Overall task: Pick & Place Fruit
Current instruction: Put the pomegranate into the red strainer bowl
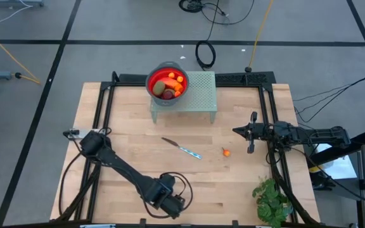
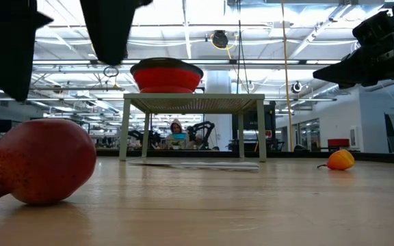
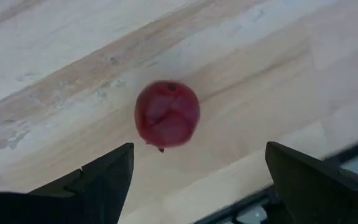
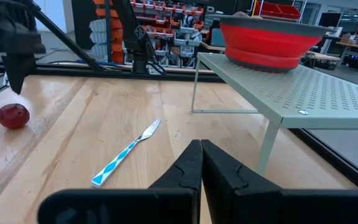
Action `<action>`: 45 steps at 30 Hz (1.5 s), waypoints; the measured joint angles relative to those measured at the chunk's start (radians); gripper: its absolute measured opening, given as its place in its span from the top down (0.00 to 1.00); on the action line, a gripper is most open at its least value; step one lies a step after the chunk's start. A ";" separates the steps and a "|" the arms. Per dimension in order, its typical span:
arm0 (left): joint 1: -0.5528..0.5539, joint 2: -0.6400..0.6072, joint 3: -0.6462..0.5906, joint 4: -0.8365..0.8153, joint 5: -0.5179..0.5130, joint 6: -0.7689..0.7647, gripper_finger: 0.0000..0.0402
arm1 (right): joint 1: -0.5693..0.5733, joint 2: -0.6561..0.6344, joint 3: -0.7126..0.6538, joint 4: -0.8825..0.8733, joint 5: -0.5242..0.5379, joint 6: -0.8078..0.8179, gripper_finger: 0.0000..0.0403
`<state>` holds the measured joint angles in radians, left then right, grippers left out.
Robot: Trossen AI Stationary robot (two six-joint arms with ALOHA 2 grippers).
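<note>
A dark red round fruit [image 3: 166, 114] lies on its side on the wooden table near the front edge, also in the low view [image 2: 40, 160]. My left gripper [image 3: 197, 180] hangs open straight above it, pointing down, one finger [image 2: 5, 41] on each side and clear of it. In the high view the left gripper [image 1: 168, 204] hides the fruit. A small orange fruit [image 1: 226, 152] lies right of centre. A red bowl [image 1: 166, 82] holds several fruit pieces. My right gripper [image 4: 201, 163] waits shut at the table's right side [image 1: 243, 131], pointing level.
The bowl stands on a pale green perforated stand [image 1: 192, 95] at the far middle. A thin knife with a blue-patterned handle [image 1: 182, 149] lies at the centre. A green leafy plant [image 1: 271, 199] sits at the front right. Black rails [image 1: 103, 101] frame the table.
</note>
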<state>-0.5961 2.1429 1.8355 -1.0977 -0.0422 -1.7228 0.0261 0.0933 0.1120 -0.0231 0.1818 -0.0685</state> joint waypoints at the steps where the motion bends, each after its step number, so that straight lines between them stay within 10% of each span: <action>1: 0.001 0.008 0.000 0.000 0.000 -0.012 0.10 | 0.000 0.000 0.000 0.000 0.000 0.000 1.00; 25: 0.021 0.122 0.000 -0.010 0.057 0.017 0.11 | 0.000 0.000 0.000 -0.004 0.000 0.003 1.00; 38: 0.021 0.121 0.000 -0.013 0.041 0.017 0.50 | 0.000 0.000 0.000 -0.004 0.000 0.003 1.00; 45: 0.024 0.113 0.000 -0.014 0.062 0.017 0.55 | 0.000 0.000 0.000 -0.004 0.000 0.003 1.00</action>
<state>-0.5716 2.2554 1.8351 -1.1122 0.0194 -1.7056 0.0257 0.0933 0.1120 -0.0269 0.1814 -0.0650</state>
